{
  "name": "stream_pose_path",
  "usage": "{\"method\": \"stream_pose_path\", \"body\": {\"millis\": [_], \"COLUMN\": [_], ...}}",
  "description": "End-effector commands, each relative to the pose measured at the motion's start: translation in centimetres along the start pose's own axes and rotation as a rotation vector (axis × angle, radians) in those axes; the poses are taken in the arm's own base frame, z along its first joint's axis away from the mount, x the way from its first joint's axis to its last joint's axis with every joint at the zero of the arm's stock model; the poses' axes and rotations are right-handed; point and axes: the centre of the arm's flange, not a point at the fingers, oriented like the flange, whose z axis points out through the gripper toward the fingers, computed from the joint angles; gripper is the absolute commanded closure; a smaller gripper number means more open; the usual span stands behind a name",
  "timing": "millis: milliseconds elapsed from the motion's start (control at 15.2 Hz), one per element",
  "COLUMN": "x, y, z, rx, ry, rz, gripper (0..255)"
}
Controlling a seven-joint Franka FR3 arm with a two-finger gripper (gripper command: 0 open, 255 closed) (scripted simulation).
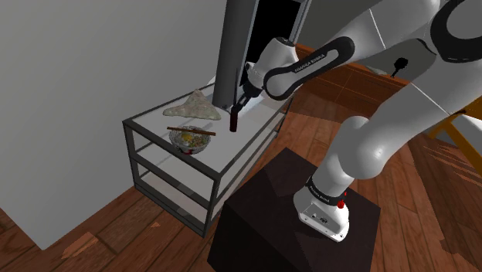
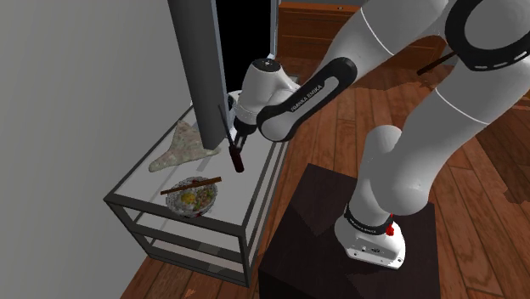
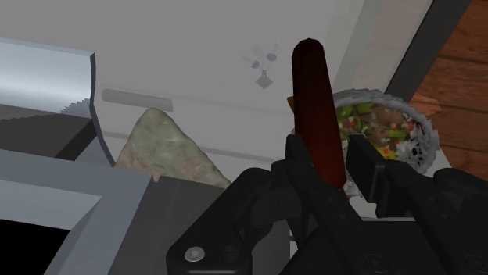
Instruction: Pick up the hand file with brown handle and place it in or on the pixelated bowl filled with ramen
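Above the desk point(image 1: 256, 130), the jaws pinch the file point(image 3: 317, 117). Picking it up looks done. Moving it over and putting it in the bowl point(image 1: 192, 141) is not done yet.

"FRANKA EMIKA" along the forearm point(image 2: 307, 95)

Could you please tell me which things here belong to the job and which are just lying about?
Job: hand file, its brown handle clasped in the hand; ramen bowl with chopsticks across it.
Lying about: greenish-grey lumpy wedge on the shelf table; grey upright panel.
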Motion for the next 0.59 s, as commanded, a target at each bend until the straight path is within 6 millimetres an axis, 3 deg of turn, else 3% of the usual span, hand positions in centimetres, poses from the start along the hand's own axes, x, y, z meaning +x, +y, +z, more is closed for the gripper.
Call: {"method": "stream_pose_path", "body": {"millis": [0, 264, 528], "x": [0.3, 0.9, 5.0], "y": [0.2, 0.3, -2.5], "z": [-1.1, -2.8, -1.0], "rx": [0.0, 0.0, 0.0], "ry": [-0.001, -0.001, -0.001], "rz": [0.0, 0.0, 0.0], "gripper": [255, 255, 255]}}
